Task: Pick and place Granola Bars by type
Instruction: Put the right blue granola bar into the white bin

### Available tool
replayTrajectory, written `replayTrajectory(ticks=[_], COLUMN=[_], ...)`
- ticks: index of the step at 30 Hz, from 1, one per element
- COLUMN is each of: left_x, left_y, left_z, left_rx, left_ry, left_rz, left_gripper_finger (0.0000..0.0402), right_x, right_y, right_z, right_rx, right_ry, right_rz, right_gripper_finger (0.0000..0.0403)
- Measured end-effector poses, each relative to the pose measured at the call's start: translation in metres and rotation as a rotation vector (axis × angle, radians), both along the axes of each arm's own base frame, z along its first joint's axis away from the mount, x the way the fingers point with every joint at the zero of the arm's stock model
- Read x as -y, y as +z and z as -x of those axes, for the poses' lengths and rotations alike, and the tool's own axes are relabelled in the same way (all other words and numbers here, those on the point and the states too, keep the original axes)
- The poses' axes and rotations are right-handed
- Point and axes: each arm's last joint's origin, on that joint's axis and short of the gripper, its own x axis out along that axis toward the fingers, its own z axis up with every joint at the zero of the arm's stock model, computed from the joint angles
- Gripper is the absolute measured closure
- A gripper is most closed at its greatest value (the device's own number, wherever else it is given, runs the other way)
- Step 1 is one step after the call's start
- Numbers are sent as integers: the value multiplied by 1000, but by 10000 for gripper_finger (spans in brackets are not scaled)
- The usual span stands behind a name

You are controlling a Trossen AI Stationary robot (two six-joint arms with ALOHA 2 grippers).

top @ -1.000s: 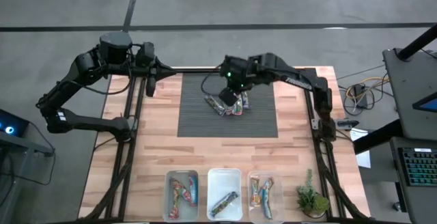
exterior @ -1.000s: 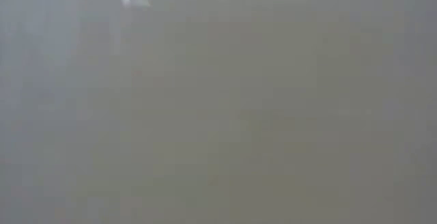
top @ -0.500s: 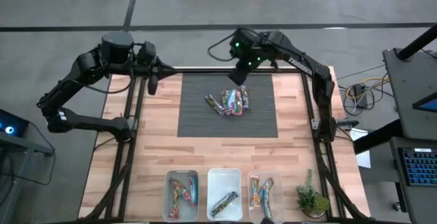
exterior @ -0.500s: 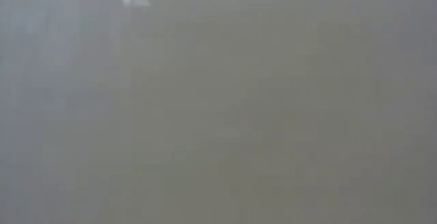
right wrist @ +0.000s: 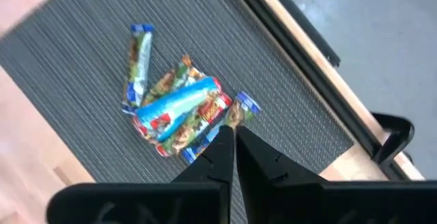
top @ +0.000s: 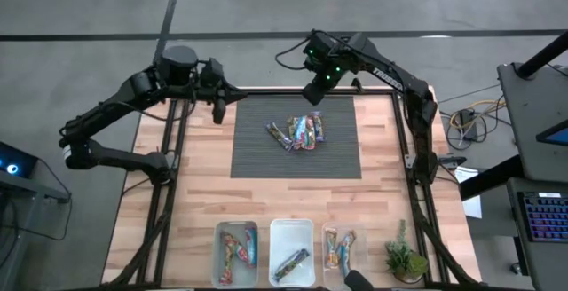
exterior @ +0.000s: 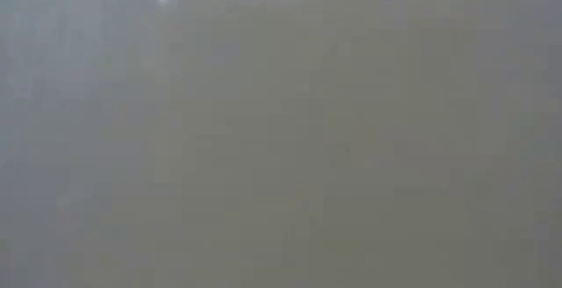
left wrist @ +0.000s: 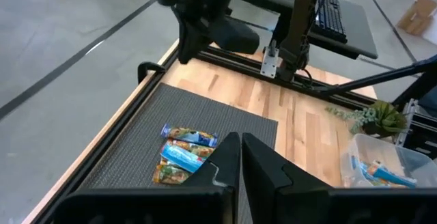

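Both pairs of fingers are pressed together and empty. The right gripper [top: 312,93] hangs above the mat's [top: 257,158] 12 o'clock edge, clear of the Granola Bars [top: 300,133] heaped near the mat's middle. A second ago it hung high over that heap; it has moved away. The left gripper [top: 218,114] at 10 o'clock has edged nearer the mat. Three bins [top: 291,226] at 6 o'clock hold sorted bars. The low view is fogged, perhaps blocked.

Closed right claw [right wrist: 234,136] above heaped Granola Bars [right wrist: 179,109].
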Motion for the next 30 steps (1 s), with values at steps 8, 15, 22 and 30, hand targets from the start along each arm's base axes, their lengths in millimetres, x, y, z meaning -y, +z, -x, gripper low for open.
replayTrajectory(ticks=[8,15,22,30], left_x=[-6,-5,-5,-5], left_y=[-22,-21,-21,-21], left_z=[-10,-10,-10,-10], left_rx=[-3,0,0,0], left_ry=[5,10,10,9], left_rz=[19,32,31,31], left_gripper_finger=[402,402,402,402], right_x=[4,5,-2,-16], right_y=[-39,-67,-68,-56], right_z=[-9,-13,-1,22], right_rx=[-43,-50,-30,127], right_ry=[-19,-26,-34,-115], right_rz=[-65,-134,-136,-113], right_gripper_finger=[394,394,394,394])
